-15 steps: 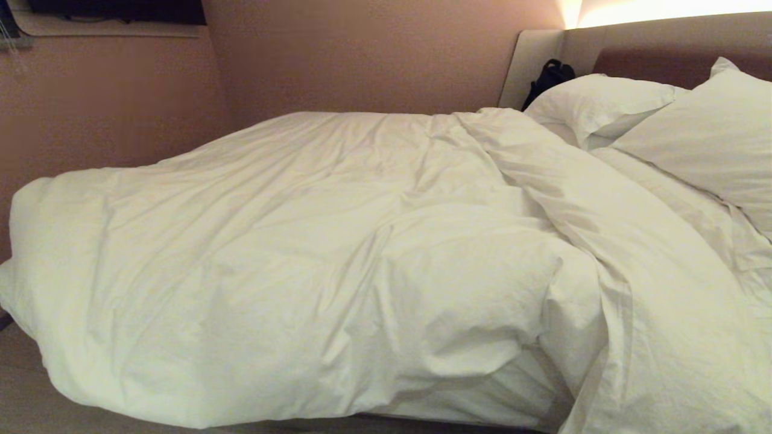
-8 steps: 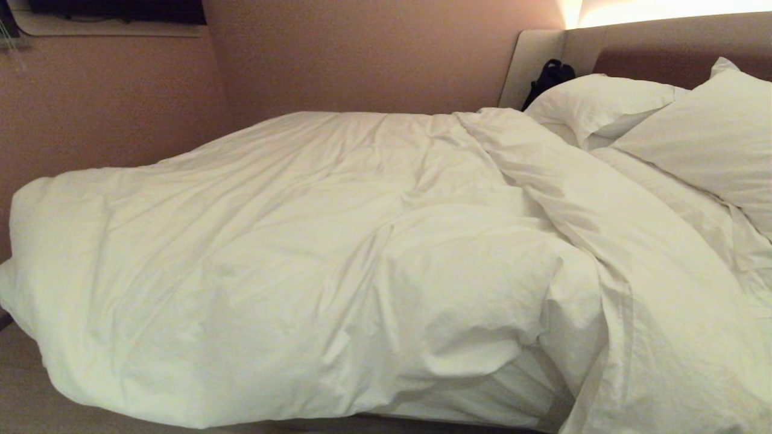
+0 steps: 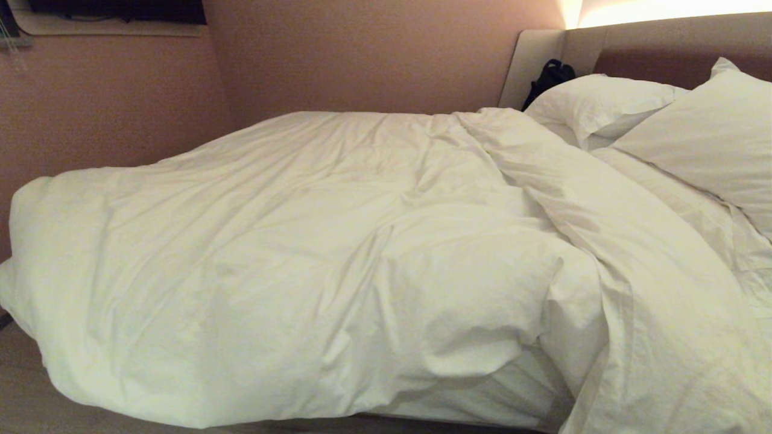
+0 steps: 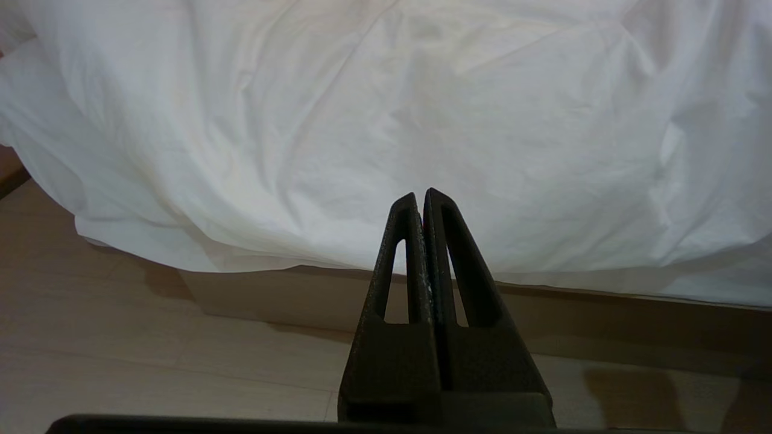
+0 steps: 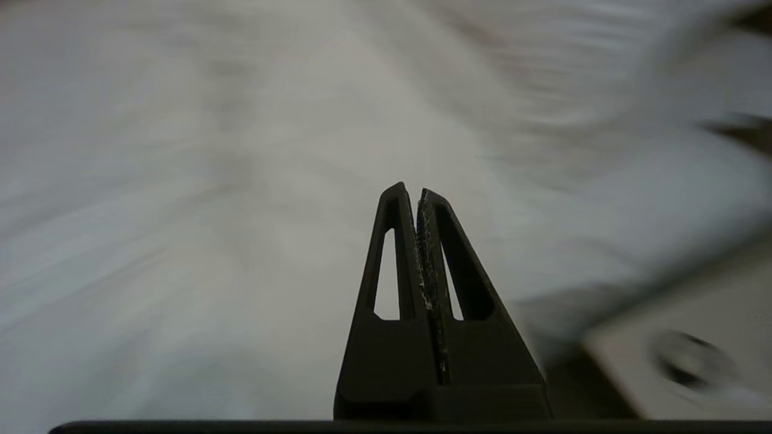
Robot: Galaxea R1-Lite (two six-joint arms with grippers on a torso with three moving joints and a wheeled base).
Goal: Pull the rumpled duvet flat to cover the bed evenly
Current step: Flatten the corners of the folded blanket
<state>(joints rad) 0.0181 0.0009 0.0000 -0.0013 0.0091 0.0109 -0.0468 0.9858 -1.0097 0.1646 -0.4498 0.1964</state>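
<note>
At the far left, the duvet (image 3: 289,271) bulges past the foot of the bed (image 4: 422,301) and droops over the near side toward the floor (image 4: 120,361), so the cover sits skewed that way. The left gripper (image 4: 422,196), outside the head view, hangs low beside the bed base with its 2 fingers pressed together and nothing between them; it looks parked. Toward the middle, the duvet is puffed up and creased. Further right, a thick diagonal fold leaves the sheet bare below the 2 pillows (image 3: 609,102), which is likely where the pulling must go. The right gripper (image 5: 417,193) is also closed and empty, pointing at blurred white bedding, probably heading for that folded edge.
</note>
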